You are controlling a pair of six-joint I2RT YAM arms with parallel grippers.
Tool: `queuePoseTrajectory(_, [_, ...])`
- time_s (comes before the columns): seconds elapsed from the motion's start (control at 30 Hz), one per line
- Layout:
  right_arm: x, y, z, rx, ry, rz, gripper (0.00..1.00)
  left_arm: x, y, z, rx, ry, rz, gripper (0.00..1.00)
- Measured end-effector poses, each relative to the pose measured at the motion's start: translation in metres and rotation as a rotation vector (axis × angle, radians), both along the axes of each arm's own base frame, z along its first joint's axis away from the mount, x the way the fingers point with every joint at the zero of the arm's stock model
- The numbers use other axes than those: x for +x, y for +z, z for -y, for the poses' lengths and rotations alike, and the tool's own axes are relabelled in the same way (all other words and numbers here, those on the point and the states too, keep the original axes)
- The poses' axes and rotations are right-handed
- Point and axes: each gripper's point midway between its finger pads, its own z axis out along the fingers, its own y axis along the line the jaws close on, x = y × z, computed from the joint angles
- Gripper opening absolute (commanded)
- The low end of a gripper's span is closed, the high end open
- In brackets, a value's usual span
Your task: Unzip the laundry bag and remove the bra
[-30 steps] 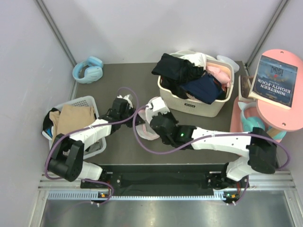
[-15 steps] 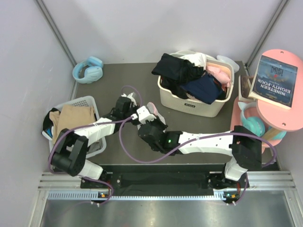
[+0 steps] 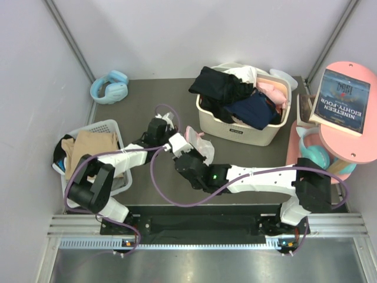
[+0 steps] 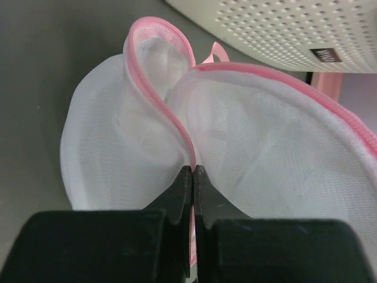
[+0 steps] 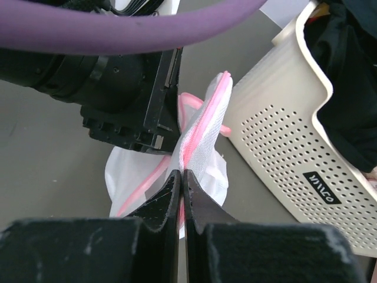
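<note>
One small dome-shaped pouch of translucent white mesh with pink zipper trim, the laundry bag (image 3: pixel 198 140), hangs between two claws just beside the front left corner of the cream rectangular perforated plastic basket (image 3: pixel 235 132). Its fine netting is folded into two soft lobes, split by a curving pink band.

The left gripper (image 4: pixel 192 177) has its two black fingers pinched together on that pink trim where the lobes meet. The right gripper (image 5: pixel 181 177) is likewise clamped tight, nipping a raised ridge of mesh and pink trim.

One black soft fabric garment (image 3: pixel 217 86) lies heaped at the back left of the cream basket, next to one navy garment (image 3: pixel 254 111) and pink clothes (image 3: pixel 273 92). A second basket, of white plastic lattice (image 3: pixel 112 125), sits well to the left of the cream one and holds tan cloth (image 3: pixel 91 147).
</note>
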Motion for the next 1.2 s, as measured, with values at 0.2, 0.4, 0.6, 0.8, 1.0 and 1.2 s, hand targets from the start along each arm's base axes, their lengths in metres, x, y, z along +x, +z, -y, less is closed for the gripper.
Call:
queuePoseTrajectory(0.2, [-0.002,-0.014,-0.008,-0.002,0.018,-0.031,0.0,-0.012,0.007,-0.021,0.087,0.043,-0.002,0.05])
queuePoseTrajectory(0.4, [-0.003,-0.039,-0.011,-0.056,0.02,-0.056,0.0,-0.028,0.023,-0.052,0.169,0.119,-0.003,0.56])
queuePoseTrajectory(0.6, [-0.004,-0.053,-0.013,-0.086,0.028,-0.074,0.01,-0.049,0.031,-0.086,0.252,0.217,-0.033,0.75])
queuePoseTrajectory(0.8, [-0.007,-0.053,-0.021,-0.064,0.062,-0.097,0.4,-0.055,0.035,-0.13,0.323,0.358,-0.054,0.89])
queuePoseTrajectory(1.0, [-0.012,-0.054,-0.027,-0.041,0.095,-0.13,0.84,-0.053,0.035,-0.165,0.375,0.467,-0.097,0.96])
queuePoseTrajectory(1.2, [-0.019,-0.024,-0.026,0.02,0.145,-0.135,0.95,-0.04,0.065,-0.175,0.395,0.492,-0.033,0.99])
